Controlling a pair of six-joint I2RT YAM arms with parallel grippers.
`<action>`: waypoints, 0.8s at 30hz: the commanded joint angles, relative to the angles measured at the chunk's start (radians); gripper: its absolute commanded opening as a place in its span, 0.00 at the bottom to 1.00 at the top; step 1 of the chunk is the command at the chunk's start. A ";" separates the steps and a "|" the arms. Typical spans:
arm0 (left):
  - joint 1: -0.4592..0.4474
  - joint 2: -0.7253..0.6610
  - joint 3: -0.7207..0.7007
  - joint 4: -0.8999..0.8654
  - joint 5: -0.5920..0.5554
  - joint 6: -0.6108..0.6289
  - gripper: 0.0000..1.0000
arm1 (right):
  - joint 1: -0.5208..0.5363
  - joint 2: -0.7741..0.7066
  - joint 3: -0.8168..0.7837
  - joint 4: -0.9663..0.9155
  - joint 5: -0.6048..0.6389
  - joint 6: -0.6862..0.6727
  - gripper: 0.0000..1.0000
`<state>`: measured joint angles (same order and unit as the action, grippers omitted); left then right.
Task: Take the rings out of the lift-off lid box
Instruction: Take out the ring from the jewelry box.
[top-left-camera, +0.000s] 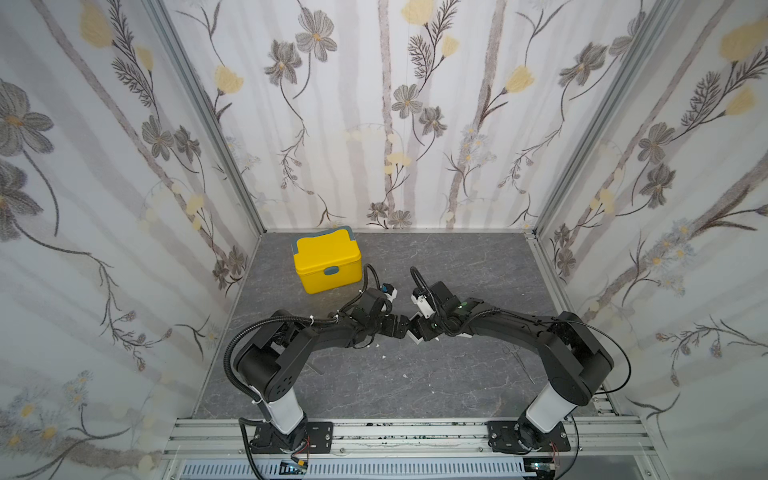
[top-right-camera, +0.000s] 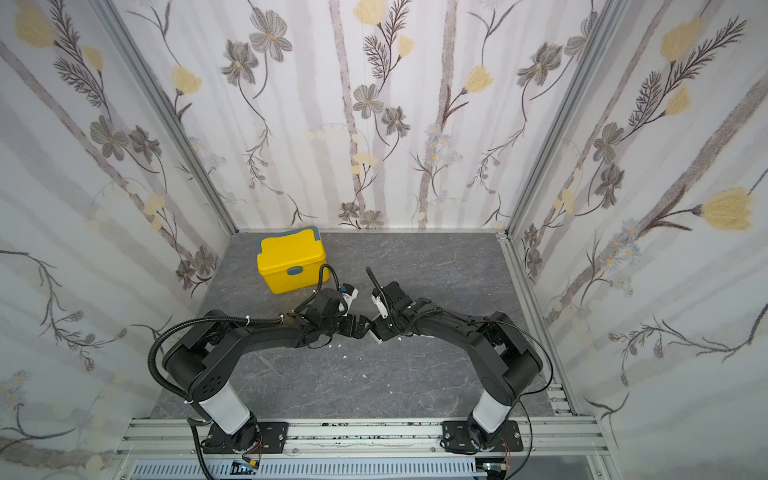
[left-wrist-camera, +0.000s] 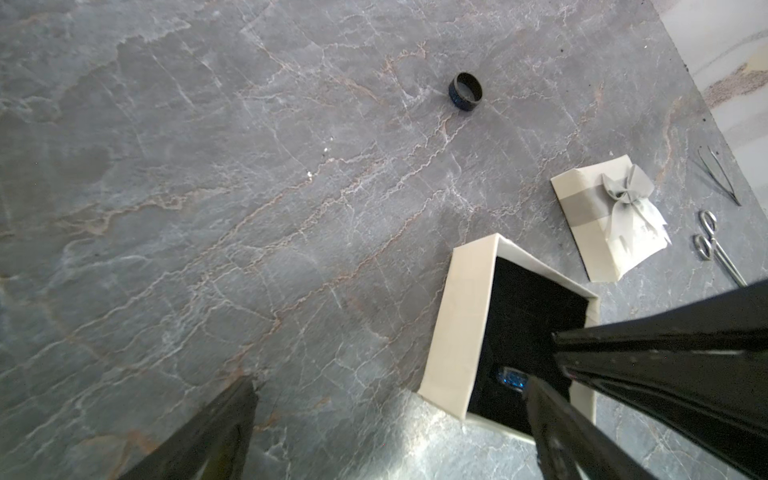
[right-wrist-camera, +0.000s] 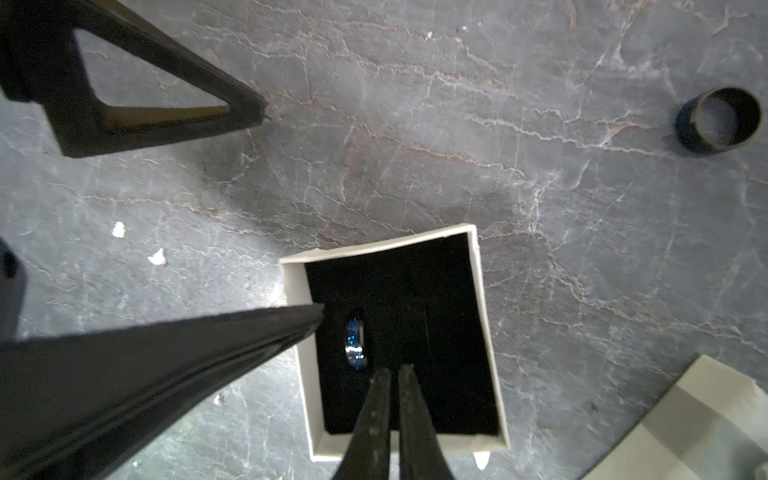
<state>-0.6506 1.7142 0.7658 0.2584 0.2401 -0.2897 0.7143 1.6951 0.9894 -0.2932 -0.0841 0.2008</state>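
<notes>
The white lift-off lid box (right-wrist-camera: 297, 291) stands open on the grey table, its black lining showing. One ring (right-wrist-camera: 356, 340), black with a blue glint, stands upright in the lining. A second ring (left-wrist-camera: 465, 91) lies out on the table, apart from the box. My right gripper (right-wrist-camera: 395, 368) reaches into the box, shut, with its tips right beside the ring inside. Nothing shows between them. My left gripper (left-wrist-camera: 392, 382) is open, one finger (right-wrist-camera: 249, 336) at the box's wall. The lid (left-wrist-camera: 594, 232) with the grey bow lies beside the box. In both top views the arms hide the box.
A yellow plastic box (top-left-camera: 326, 259) with a grey latch stands at the back left of the table. Small scissors (left-wrist-camera: 715, 245) and tweezers (left-wrist-camera: 721, 178) lie beyond the lid, near the wall. White scraps (right-wrist-camera: 118, 228) dot the table near the box.
</notes>
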 joint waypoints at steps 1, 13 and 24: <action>0.001 -0.002 -0.007 0.038 0.011 -0.010 1.00 | 0.001 0.022 0.005 0.003 0.021 0.002 0.08; 0.002 -0.005 -0.014 0.039 0.010 -0.012 1.00 | 0.004 -0.041 0.025 0.010 0.007 0.001 0.15; 0.001 -0.003 -0.016 0.042 0.013 -0.016 1.00 | 0.025 -0.041 0.029 0.003 -0.005 -0.008 0.17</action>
<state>-0.6506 1.7134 0.7547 0.2810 0.2440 -0.2943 0.7330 1.6444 1.0275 -0.2890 -0.0807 0.2005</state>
